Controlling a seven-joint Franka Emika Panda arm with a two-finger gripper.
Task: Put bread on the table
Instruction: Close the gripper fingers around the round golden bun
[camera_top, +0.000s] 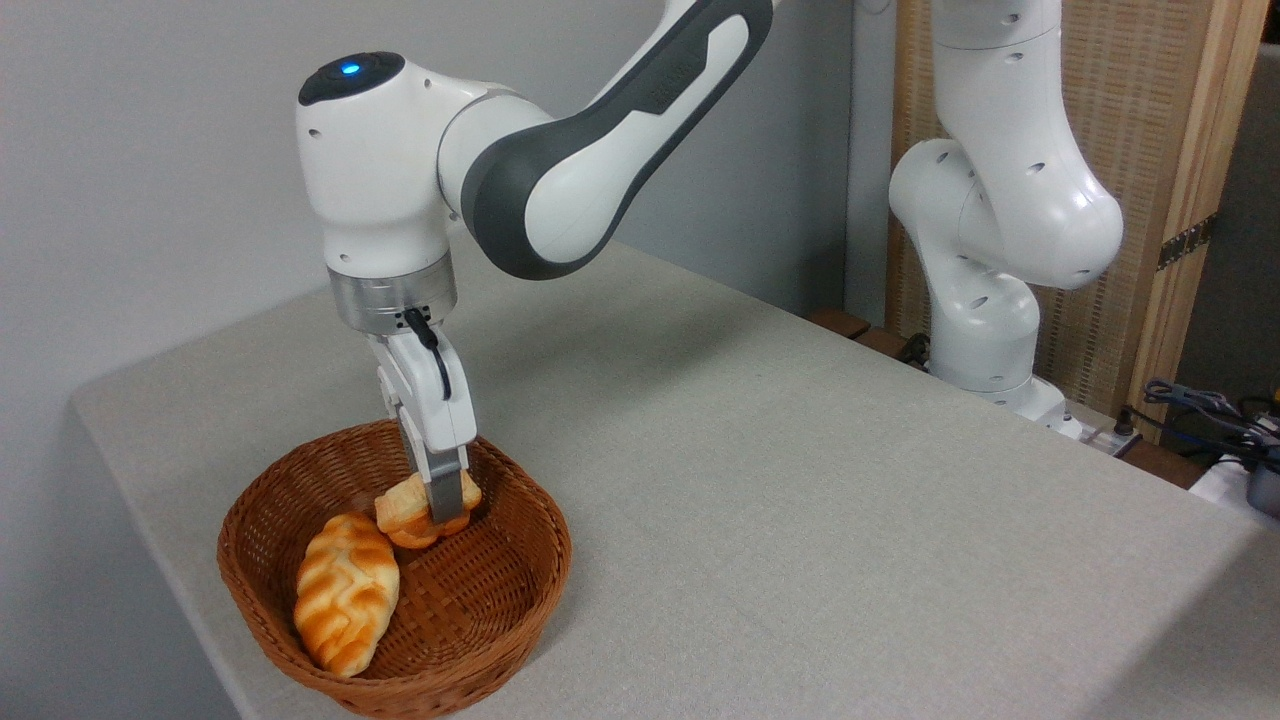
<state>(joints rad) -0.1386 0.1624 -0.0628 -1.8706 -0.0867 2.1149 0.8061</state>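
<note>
The gripper (445, 512) reaches down into the wicker basket (500, 620), its fingers closed around the small round bread (400, 518), which sits inside the basket near its back wall, apparently still resting on the weave. To do this step well, the arm should likely lift straight up until the bread clears the rim, then carry it sideways over the open bench (800, 480) and lower it gently before letting go. A braided loaf (345, 590) lies in the basket's front left, close beside the bread.
</note>
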